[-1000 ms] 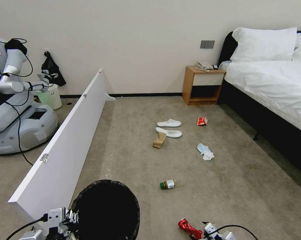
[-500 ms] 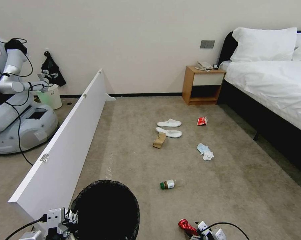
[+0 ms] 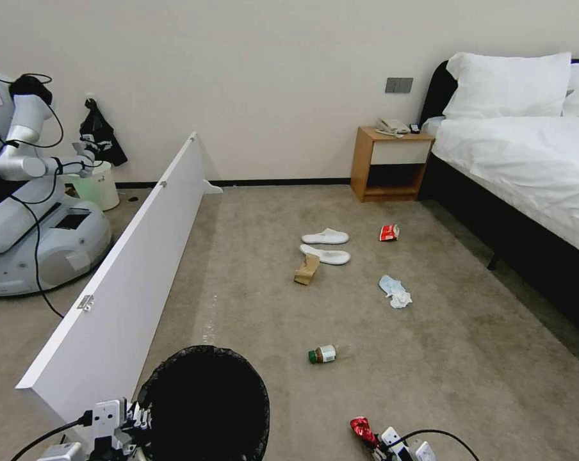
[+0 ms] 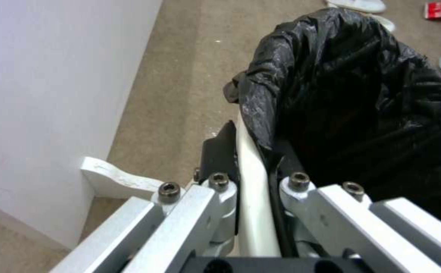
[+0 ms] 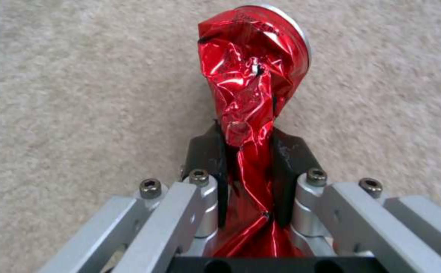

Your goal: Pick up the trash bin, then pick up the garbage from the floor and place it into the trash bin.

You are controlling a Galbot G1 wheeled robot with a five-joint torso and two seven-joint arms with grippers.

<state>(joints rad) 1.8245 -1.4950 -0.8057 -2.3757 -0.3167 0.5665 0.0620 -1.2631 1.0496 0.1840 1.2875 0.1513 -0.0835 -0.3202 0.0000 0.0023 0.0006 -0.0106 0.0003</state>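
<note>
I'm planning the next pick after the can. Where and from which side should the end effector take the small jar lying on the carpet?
Probably across the middle of the small green-lidded jar, coming from straight above. It lies on its side with its lid toward the robot's left, so fingers closing across the short round body, not lid to base, should span it. The carpet around it is bare.

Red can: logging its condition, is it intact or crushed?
Crushed: the red can is crumpled and creased, pinched in the right gripper.
</note>
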